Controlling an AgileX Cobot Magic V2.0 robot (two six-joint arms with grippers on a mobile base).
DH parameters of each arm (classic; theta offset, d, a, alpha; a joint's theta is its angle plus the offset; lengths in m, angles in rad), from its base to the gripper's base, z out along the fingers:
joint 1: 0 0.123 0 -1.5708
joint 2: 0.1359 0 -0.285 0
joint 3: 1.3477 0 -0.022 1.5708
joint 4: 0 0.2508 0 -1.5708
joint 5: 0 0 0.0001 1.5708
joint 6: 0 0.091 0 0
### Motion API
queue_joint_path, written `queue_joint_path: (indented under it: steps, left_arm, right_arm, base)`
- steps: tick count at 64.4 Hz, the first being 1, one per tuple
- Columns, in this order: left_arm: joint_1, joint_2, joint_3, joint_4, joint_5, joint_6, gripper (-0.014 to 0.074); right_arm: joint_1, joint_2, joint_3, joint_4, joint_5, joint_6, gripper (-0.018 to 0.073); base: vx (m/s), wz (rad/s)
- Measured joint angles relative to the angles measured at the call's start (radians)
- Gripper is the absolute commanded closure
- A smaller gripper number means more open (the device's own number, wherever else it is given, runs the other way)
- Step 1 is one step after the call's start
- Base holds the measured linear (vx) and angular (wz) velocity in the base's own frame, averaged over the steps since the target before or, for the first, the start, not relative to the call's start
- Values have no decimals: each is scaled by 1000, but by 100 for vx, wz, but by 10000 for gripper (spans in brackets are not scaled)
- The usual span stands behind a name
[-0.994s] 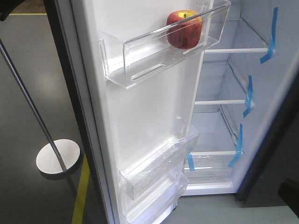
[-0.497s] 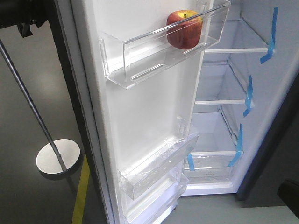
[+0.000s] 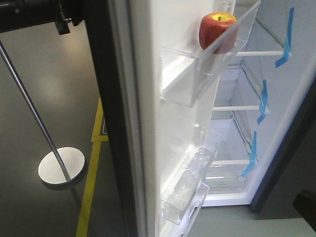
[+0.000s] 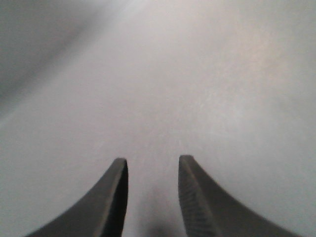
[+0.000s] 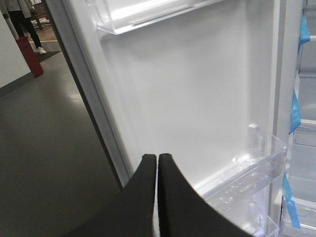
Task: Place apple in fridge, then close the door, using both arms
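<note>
Apple (image 3: 217, 30) rests in the top bin (image 3: 207, 74) of the door (image 3: 148, 123), so placing looks done and closing is the step in hand. The door stands part-open from the fridge (image 3: 302, 59). On the door's outer side, the left claw (image 4: 153, 160) has its fingers parted and holds nothing. It faces a plain grey surface, probably the door's outer face, though contact cannot be judged. On the door's inner side, the right claw (image 5: 157, 157) has its fingers pressed together and is empty. The next move likely calls for a steady push from the left claw, with the right claw drawn clear of the gap. Count: one apple, one door, two claws, at least three door bins, and three tape strips (image 3: 263, 101).
</note>
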Motion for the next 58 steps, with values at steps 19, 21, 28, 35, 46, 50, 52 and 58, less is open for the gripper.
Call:
queue_joint_path:
  steps: [19,21,28,35,46,50,52,58]
  left_arm:
    - [-141,-1,-1,10,142,76,345]
    - [-132,-1,-2,10,139,76,345]
    - [-96,-1,-2,11,118,85,345]
    - [-51,-1,-2,12,90,92,345]
    - [16,-1,-2,49,51,98,345]
    - [38,-1,-2,69,40,99,345]
    - [49,-1,-2,79,36,99,345]
    - [84,-1,-2,108,16,99,345]
  right_arm:
    - [0,0,0,0,-10,0,501]
    - [0,0,0,0,-17,0,486]
    - [0,0,0,0,-55,0,373]
    - [0,11,-2,0,-135,-3,232]
    - [0,115,-65,-25,-309,-31,10]
    - [0,186,-113,-36,-370,-55,-38]
    - [0,212,-130,-38,-402,-63,-52]
    - [0,340,-211,-40,-505,-106,-63]
  base:
    - [0,0]
    - [0,0]
    - [0,0]
    - [0,0]
    - [0,0]
    - [0,0]
    - [0,0]
    - [0,0]
